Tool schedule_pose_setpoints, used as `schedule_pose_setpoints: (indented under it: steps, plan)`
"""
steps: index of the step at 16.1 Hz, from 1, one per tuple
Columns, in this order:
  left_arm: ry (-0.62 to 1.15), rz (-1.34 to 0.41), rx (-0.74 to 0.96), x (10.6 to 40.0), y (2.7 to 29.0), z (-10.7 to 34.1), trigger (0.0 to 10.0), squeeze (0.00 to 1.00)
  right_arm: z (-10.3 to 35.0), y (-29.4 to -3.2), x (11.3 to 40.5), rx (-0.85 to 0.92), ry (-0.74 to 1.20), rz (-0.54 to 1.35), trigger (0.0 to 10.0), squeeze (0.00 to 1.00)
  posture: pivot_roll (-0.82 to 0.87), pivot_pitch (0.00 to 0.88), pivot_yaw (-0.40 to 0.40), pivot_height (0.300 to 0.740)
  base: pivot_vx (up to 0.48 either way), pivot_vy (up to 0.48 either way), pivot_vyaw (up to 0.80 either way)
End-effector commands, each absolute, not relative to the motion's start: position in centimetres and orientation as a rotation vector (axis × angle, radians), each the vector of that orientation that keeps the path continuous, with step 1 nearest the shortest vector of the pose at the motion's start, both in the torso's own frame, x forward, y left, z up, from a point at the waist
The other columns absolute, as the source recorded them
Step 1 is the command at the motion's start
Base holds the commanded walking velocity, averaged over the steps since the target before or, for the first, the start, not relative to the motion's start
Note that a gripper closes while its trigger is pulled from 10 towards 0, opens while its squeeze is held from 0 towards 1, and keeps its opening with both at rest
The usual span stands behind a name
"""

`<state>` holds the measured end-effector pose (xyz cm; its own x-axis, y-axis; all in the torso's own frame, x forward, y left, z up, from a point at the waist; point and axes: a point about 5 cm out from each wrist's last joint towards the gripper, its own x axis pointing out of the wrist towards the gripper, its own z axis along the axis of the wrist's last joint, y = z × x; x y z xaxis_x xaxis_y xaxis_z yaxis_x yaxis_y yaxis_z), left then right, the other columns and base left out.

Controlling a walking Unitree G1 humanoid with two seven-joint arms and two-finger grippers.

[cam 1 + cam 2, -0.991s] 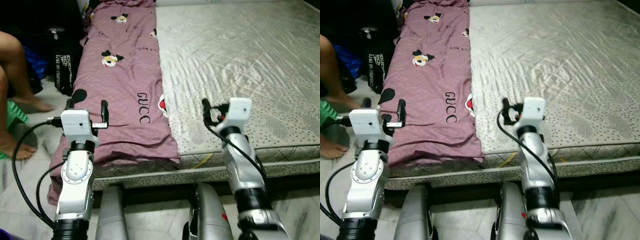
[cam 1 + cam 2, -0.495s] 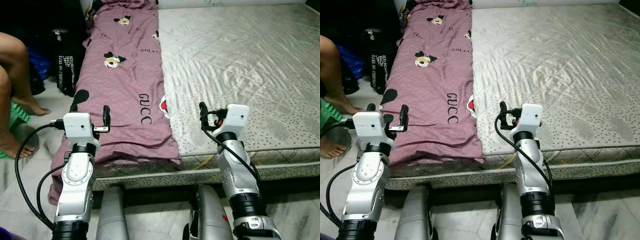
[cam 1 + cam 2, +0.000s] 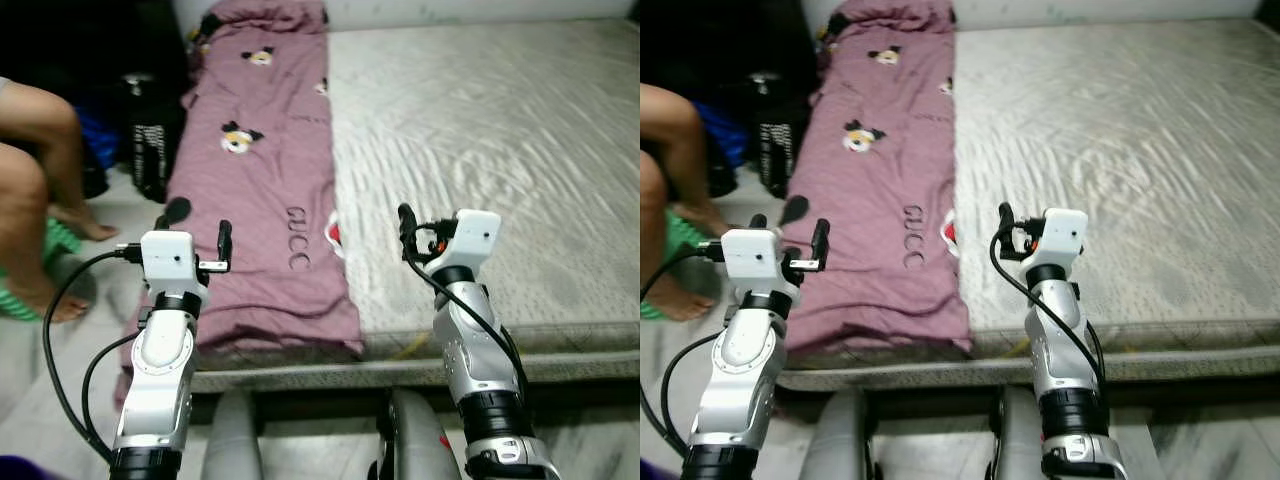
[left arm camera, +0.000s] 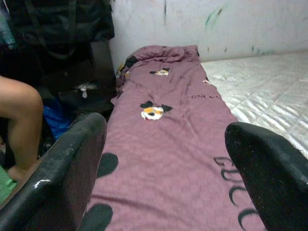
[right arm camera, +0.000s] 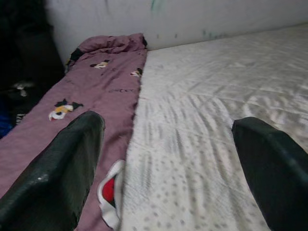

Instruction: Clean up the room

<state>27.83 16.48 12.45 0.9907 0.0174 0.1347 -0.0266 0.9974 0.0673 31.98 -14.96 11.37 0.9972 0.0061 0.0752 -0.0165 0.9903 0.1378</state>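
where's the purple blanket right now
In the left eye view the purple blanket lies along the left side of the mattress, ahead of the left gripper, its near end draped over the bed's edge.

Right claw [image 5: 166, 178]: two black fingers [image 5: 53, 168] spread wide apart, nothing between them, held above the bed. Between the fingers lies the pale quilted mattress [image 5: 226, 110], with a purple printed sheet [image 5: 91, 91] laid along its one side, bunched at the far end against the white wall [image 5: 192, 19]. A small white-and-red print shows at the sheet's edge, just beside one finger; too blurred to identify.
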Motion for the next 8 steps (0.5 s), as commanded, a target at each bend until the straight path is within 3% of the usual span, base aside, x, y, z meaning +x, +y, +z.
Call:
schedule_pose_setpoints:
  steps: [1,5,8]
  plan:
    - [-0.15,-0.004,0.088,28.45,16.35,12.97,10.0,0.0,11.99,-14.31,31.96,0.149,-0.101,0.027,10.0,0.0,0.06,0.0,0.051,0.691,0.0,0.0,0.0]
    - [-0.175,-0.023,0.104,29.02,15.7,13.61,10.0,0.0,12.07,-14.19,31.86,0.144,-0.1,0.033,10.0,0.0,0.06,0.0,0.041,0.736,0.0,0.0,0.0]
    - [-0.168,-0.022,0.111,28.7,15.38,13.31,10.0,0.0,12.08,-14.66,31.82,0.135,-0.098,0.025,10.0,0.0,0.05,0.0,0.036,0.74,0.0,0.0,0.0]
